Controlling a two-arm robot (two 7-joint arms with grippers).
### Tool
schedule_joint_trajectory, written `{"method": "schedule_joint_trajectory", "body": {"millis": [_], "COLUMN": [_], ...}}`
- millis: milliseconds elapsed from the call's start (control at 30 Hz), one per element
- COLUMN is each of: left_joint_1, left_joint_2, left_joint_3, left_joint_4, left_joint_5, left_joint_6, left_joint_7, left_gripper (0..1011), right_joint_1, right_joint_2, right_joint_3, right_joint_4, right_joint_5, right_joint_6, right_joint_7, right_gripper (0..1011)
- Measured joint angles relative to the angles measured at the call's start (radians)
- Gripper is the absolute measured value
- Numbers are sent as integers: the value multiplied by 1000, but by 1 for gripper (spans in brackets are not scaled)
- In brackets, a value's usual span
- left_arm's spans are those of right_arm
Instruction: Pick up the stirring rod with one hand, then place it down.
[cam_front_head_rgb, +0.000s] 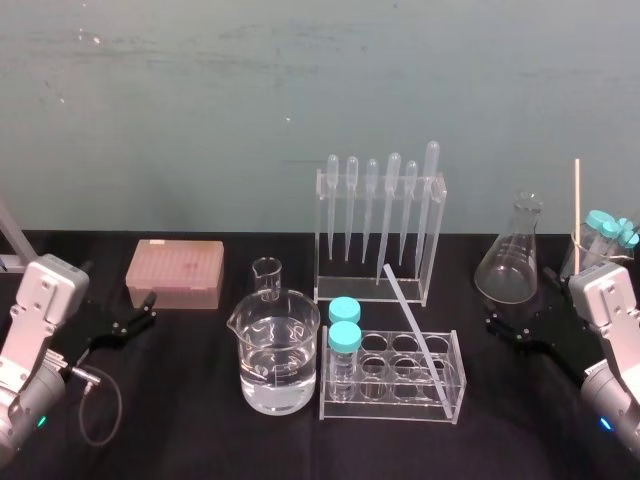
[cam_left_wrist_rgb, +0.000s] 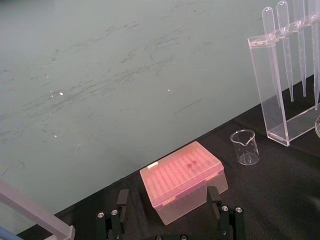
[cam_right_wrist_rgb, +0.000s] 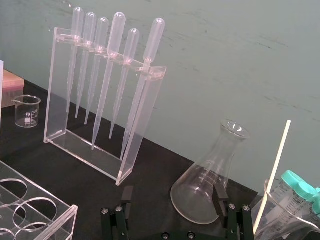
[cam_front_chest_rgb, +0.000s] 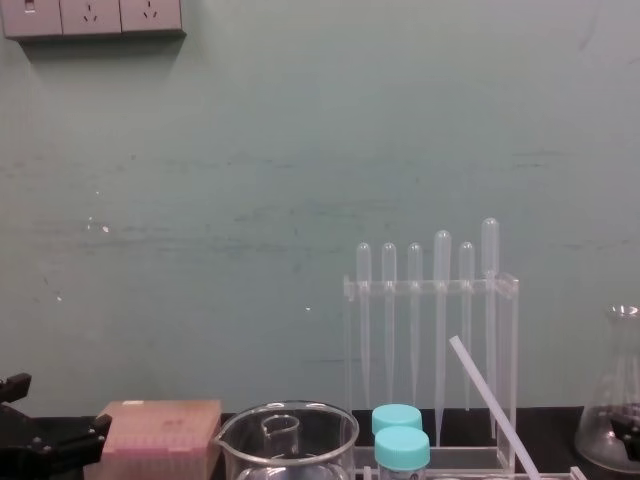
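The stirring rod (cam_front_head_rgb: 413, 322) slants across the tube rack (cam_front_head_rgb: 385, 407), lower end indistinct.

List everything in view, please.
stirring rod: one, translucent white, leaning in tube rack
tube rack: one, clear, front centre
capped tubes: two, teal caps, rack's left end
pipette rack: one, clear, behind tube rack
pipettes: six, clear, hanging in it
large beaker: one, clear, liquid inside, left of tube rack
small beaker: one, clear, behind large beaker
tip box: one, pink, back left
conical flask: one, clear, right
far-right beaker: one, clear, holds teal-capped tubes, cream stick
left gripper: black, open, beside tip box
right gripper: black, open, beside flask
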Motion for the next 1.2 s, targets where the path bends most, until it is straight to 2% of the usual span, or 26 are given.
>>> {"method": "schedule_joint_trajectory", "body": {"millis": [1200], "left_joint_1": [0], "left_joint_2": [0], "left_joint_3": [0], "left_joint_4": [0], "left_joint_5": [0], "left_joint_6": [0], "left_joint_7": [0], "left_gripper": [1000], "right_joint_1": [0], "right_joint_2": [0], "right_joint_3": [0], "right_joint_4": [0], "right_joint_5": [0], "right_joint_6": [0], "right_joint_7": [0], "right_gripper": [1003]}}
